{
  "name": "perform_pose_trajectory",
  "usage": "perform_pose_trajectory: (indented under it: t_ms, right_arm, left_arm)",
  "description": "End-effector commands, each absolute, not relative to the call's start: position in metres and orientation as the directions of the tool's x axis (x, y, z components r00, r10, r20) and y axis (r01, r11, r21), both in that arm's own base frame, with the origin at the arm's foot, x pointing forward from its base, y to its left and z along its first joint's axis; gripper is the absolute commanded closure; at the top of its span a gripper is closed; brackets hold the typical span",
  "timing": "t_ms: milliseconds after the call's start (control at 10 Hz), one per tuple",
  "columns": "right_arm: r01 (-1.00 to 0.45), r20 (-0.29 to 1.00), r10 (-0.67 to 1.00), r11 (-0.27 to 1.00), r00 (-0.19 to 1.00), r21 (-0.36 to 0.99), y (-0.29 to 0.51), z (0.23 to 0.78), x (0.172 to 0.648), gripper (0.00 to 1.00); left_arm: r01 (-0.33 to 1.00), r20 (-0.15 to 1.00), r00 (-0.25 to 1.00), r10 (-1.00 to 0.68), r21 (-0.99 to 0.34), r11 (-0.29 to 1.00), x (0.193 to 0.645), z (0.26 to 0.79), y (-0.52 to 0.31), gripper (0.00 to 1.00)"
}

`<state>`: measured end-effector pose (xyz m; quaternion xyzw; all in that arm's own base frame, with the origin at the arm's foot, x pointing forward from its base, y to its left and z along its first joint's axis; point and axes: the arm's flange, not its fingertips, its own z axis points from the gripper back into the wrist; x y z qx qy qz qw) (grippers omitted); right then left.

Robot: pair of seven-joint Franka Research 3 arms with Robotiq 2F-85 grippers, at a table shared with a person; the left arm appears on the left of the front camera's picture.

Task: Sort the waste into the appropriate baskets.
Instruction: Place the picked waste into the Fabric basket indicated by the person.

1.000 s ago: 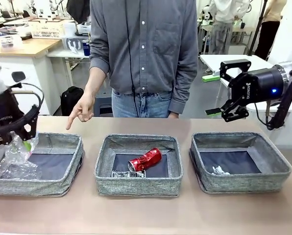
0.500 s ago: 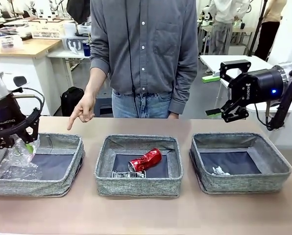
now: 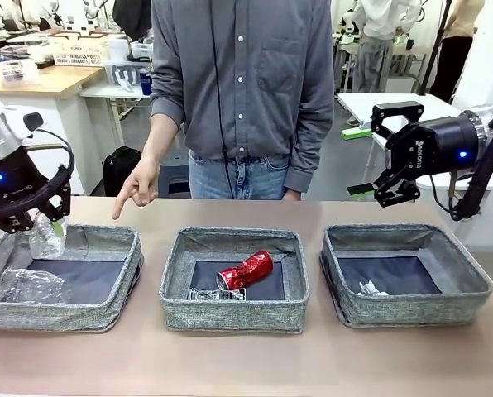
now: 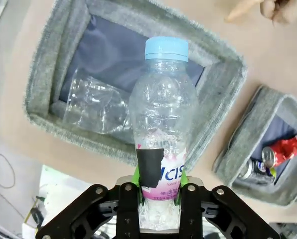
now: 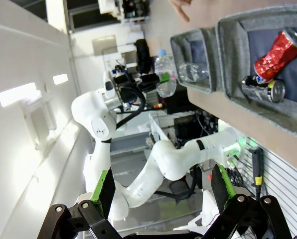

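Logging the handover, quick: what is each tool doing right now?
Left tool: closed on the clear blue-capped plastic bottle, above the left grey fabric basket.
Right tool: open, holding nothing.

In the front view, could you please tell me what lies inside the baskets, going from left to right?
Clear plastic cup → flattened dark printed can → crushed red can → crumpled white paper wad.

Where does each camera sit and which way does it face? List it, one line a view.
Front: between the arms, facing the person across three baskets; both grippers show, left and right.
Left wrist: above the left basket, looking down its fingers, closed on the bottle.
Right wrist: held high and rolled sideways, open fingers below, looking across at the left arm.
Shared: bottle, red can, cup.
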<state>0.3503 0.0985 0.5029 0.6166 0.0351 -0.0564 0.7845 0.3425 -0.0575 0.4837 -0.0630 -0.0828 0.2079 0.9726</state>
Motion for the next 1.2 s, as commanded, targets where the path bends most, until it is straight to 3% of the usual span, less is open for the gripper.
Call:
perform_pose_trajectory:
  t_ms: [0, 100, 200, 800, 900, 1000, 1100]
  right_arm:
    - [0.138, -0.131, -0.048, 0.218, 0.99, 0.966, 0.1, 0.505, 0.35, 0.0]
    - [0.138, -0.131, -0.048, 0.218, 0.99, 0.966, 0.1, 0.505, 0.35, 0.0]
    - [0.138, -0.131, -0.048, 0.218, 0.99, 0.966, 0.1, 0.505, 0.35, 0.0]
    - [0.138, -0.131, -0.048, 0.218, 0.99, 0.966, 0.1, 0.505, 0.35, 0.0]
    - [0.138, -0.131, -0.048, 0.218, 0.99, 0.966, 0.1, 0.505, 0.35, 0.0]
    - [0.138, -0.131, -0.048, 0.218, 0.99, 0.966, 0.1, 0.505, 0.35, 0.0]
    - [0.138, -0.131, -0.048, 0.218, 0.99, 0.966, 0.1, 0.505, 0.35, 0.0]
  left_arm:
    - [-0.407, 0.141, 0.896, 0.42, -0.114, 0.906, 0.334, 0.461, -0.062, 0.58]
    - [-0.389, 0.145, 0.904, 0.403, -0.114, 0.914, 0.336, 0.463, -0.061, 0.18]
    - [-0.393, 0.151, 0.901, 0.407, -0.116, 0.912, 0.336, 0.465, -0.062, 0.0]
    - [-0.365, 0.145, 0.911, 0.386, -0.15, 0.919, 0.335, 0.477, -0.064, 0.0]
    - [-0.304, 0.074, 0.943, 0.325, -0.211, 0.929, 0.332, 0.483, -0.07, 0.0]
    - [-0.261, -0.07, 0.965, 0.252, -0.332, 0.907, 0.33, 0.502, -0.083, 0.0]
    - [-0.196, -0.132, 0.98, 0.148, -0.515, 0.834, 0.329, 0.529, -0.099, 0.0]
